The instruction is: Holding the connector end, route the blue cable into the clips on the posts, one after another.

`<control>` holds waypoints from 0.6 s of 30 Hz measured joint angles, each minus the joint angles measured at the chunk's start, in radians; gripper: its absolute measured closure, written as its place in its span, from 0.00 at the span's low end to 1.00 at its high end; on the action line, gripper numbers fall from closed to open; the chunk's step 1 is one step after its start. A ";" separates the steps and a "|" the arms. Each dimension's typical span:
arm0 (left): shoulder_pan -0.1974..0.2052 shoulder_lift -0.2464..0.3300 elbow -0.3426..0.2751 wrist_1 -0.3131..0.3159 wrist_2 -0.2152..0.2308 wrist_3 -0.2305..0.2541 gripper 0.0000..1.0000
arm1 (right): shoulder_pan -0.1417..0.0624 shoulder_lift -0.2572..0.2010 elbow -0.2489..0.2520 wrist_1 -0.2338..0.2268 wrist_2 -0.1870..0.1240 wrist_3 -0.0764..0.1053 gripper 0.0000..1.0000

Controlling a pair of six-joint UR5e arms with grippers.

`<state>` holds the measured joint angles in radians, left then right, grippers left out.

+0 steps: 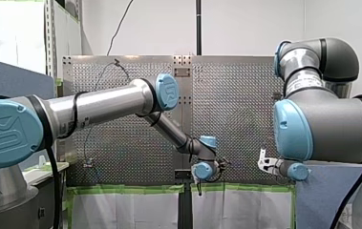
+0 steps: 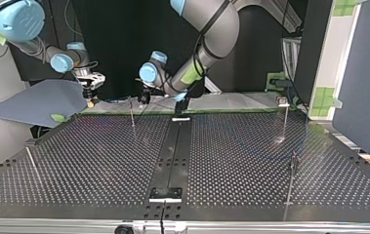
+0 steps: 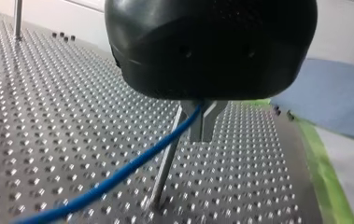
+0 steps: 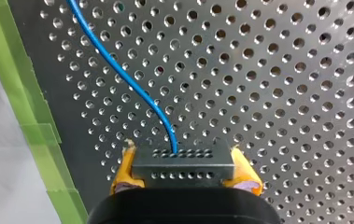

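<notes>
Right pincer (image 4: 184, 173): we clamp the connector (image 4: 184, 163).
Left pincer (image 3: 202, 122): we cannot make out its grip.
Progress: early, we judge; blue cable (image 3: 118, 176) beside a post (image 3: 164, 177).

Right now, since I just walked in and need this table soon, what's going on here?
My right gripper has its yellow pads clamped on the black connector at the end of the blue cable, above the perforated table. The cable runs across to my left gripper, which hangs beside a thin post. Whether the cable sits in any clip cannot be seen.
</notes>
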<state>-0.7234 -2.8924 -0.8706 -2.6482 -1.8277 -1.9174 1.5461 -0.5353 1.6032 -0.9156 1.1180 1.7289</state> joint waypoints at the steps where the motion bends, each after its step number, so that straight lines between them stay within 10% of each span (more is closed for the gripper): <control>1: 0.003 0.000 0.003 0.000 -0.007 0.000 1.00 | 0.001 0.005 -0.006 0.003 0.002 -0.001 1.00; 18: 0.027 -0.013 0.075 -0.036 -0.031 -0.017 1.00 | 0.016 0.020 -0.100 0.057 0.029 -0.016 1.00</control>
<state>-0.6964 -2.9052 -0.7961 -2.6839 -1.8584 -1.9348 1.5626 -0.5149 1.5035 -0.8589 1.1474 1.7131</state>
